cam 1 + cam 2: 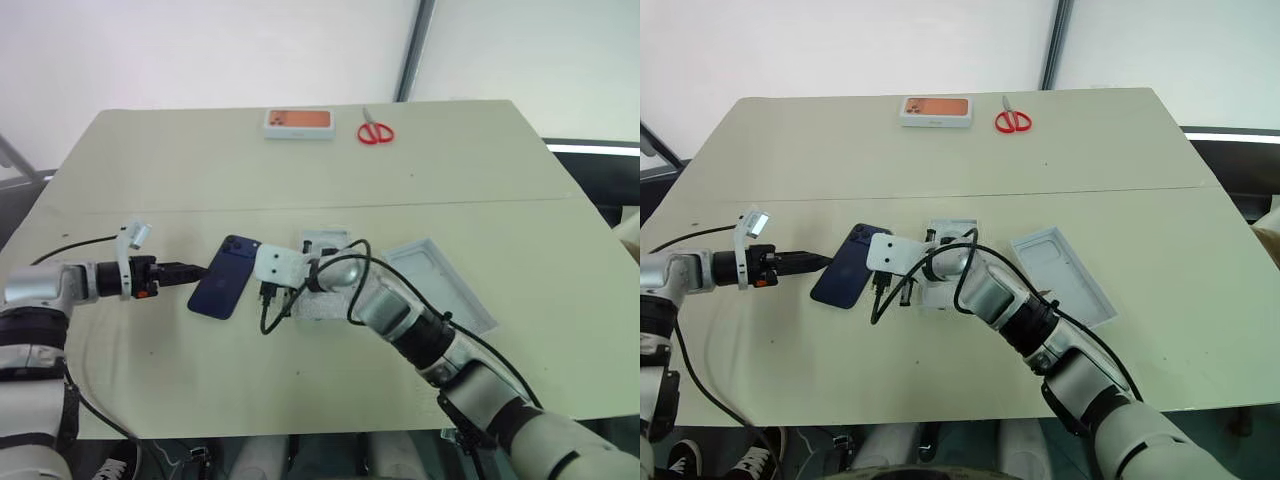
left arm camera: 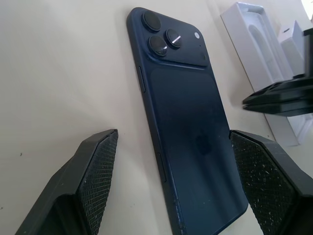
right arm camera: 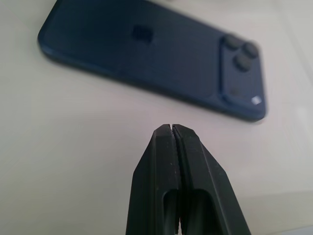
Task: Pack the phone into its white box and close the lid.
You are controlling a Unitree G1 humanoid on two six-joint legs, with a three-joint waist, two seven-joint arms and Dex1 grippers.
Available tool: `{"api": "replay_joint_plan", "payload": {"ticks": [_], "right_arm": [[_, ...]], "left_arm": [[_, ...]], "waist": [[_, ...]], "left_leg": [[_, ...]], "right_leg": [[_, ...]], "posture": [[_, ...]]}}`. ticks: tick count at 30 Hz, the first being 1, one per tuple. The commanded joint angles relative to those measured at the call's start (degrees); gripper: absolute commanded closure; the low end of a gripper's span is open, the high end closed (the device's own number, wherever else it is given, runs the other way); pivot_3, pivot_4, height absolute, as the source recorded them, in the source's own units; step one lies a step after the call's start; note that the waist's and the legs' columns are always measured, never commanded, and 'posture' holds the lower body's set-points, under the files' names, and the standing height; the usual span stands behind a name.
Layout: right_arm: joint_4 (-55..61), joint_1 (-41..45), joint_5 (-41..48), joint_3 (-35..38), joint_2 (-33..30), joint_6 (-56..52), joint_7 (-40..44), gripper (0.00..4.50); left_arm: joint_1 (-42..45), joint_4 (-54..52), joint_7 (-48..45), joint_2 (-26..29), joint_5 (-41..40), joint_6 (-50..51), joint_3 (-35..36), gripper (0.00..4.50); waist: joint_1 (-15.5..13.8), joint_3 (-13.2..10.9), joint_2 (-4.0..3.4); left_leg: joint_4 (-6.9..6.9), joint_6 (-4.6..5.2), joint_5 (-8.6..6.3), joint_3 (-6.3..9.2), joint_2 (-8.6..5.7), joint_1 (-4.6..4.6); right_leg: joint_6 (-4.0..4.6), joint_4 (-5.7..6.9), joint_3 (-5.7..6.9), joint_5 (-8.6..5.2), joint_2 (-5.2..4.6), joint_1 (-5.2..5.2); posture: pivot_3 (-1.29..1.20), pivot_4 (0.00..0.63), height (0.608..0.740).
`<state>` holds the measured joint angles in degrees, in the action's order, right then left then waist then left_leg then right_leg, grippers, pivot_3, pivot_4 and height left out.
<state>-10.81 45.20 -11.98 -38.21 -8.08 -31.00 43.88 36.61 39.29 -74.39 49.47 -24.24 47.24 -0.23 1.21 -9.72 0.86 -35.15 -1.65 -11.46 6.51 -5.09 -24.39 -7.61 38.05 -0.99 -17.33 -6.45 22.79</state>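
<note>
The dark navy-blue slab phone (image 1: 226,278) lies back-up on the beige table (image 1: 200,170), left of the narrow white cardboard box (image 1: 322,290). The left gripper (image 1: 200,271), fingers spread, sits at its left edge; the right gripper (image 3: 172,128), fingers pressed together, just right.

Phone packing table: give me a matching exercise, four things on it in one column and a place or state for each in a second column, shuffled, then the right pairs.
Things:
1. phone
2. lid
3. scissors
4. left gripper

Places or states:
A. red handles, at the far edge of the table
B. fingers open, one on each side of the phone's near end
C. lying back up, camera bump at its far end
D. open side up, on the robot's right of the white box

Pairs: 1-C, 2-D, 3-A, 4-B
</note>
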Motion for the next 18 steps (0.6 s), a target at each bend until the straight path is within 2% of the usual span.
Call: {"api": "replay_joint_plan", "payload": {"ticks": [1,6,18], "right_arm": [[-1.04,2.1,-0.23,0.08,2.32,-1.6,0.87,4.44],[-2.07,2.58,-0.77,0.35,3.32,-2.7,1.21,4.44],[-1.71,2.29,-1.57,0.85,3.5,-2.68,1.0,4.44]], "left_arm": [[-0.68,2.21,-1.89,-1.92,2.78,1.64,-3.76,0.64],[-0.85,1.86,-1.75,-4.39,3.97,3.16,-4.67,0.64],[-4.54,-9.24,-0.55,-9.92,-1.09,14.74,-3.38,0.64]], "waist": [[0.01,0.03,-0.04],[-0.22,0.26,-0.14],[-0.35,0.57,-0.45]], "left_leg": [[0.0,0.0,0.0,-0.02,0.0,0.01],[-0.01,0.03,-0.01,0.01,-0.05,0.09],[0.02,0.1,-0.06,0.01,-0.09,0.41]], "right_leg": [[0.0,0.0,-0.02,0.0,0.0,0.0],[0.0,0.02,-0.01,0.0,-0.04,-0.1],[-0.01,0.01,-0.02,-0.01,-0.1,-0.39]], "posture": [[0.0,0.15,0.74],[0.0,0.15,0.74],[0.0,0.15,0.74]]}}
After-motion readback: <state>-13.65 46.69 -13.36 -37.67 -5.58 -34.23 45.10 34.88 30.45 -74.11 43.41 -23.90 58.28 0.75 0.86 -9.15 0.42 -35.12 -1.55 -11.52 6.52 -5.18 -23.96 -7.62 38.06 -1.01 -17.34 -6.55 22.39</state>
